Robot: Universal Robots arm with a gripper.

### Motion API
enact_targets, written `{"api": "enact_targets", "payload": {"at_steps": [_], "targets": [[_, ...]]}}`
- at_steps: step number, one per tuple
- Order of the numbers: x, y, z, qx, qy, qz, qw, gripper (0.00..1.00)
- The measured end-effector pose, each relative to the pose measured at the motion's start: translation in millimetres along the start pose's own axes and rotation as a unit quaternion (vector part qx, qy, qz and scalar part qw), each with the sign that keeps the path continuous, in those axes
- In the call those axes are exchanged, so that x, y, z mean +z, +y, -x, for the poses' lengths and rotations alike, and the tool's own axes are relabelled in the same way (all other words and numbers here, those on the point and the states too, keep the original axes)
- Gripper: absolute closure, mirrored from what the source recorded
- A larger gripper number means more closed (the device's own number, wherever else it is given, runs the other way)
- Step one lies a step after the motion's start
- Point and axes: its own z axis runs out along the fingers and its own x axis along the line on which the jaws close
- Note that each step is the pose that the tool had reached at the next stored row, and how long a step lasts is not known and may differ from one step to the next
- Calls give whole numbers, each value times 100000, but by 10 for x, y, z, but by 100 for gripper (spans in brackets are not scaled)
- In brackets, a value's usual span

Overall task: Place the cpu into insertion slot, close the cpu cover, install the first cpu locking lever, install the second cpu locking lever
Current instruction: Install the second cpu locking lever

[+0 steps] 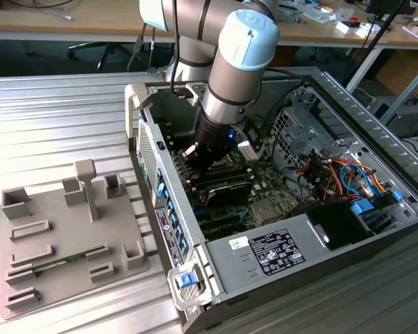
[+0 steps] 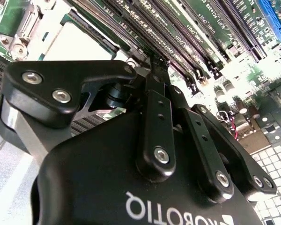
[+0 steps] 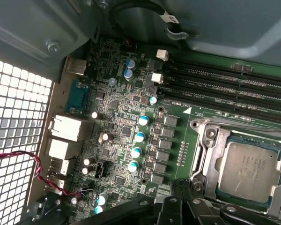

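Already the cpu sits in its socket, just beside the empty gripper, fingers together

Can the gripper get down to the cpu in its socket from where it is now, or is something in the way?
Probably yes. In the first wrist view the cpu lies seated in the socket, silvery top exposed, with nothing over it. The gripper hangs low inside the open case, just above the motherboard.

Open computer case, green motherboard, grey fixture tray beside it, ribbed metal table
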Motion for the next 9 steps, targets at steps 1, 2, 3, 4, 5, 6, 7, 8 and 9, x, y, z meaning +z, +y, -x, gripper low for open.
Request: {"api": "enact_targets", "payload": {"at_steps": [1, 2, 3, 4, 5, 6, 7, 8, 9], "targets": [[0, 0, 0, 4, 3, -5, 100000, 89], [-1, 0, 0, 1, 2, -3, 100000, 89], [-19, -1, 0, -12, -2, -3, 100000, 89], [-65, 3, 0, -22, -3, 10, 100000, 89], [-99, 3, -1, -21, 3, -4, 100000, 89], [-111, 4, -1, -20, 4, -6, 100000, 89], [-112, 3, 8, -28, 1, 4, 100000, 89], [-114, -13, 78, -6, 186, 49, 100000, 89], [-116, -31, 156, 4, 462, 102, 99999, 89]]}}
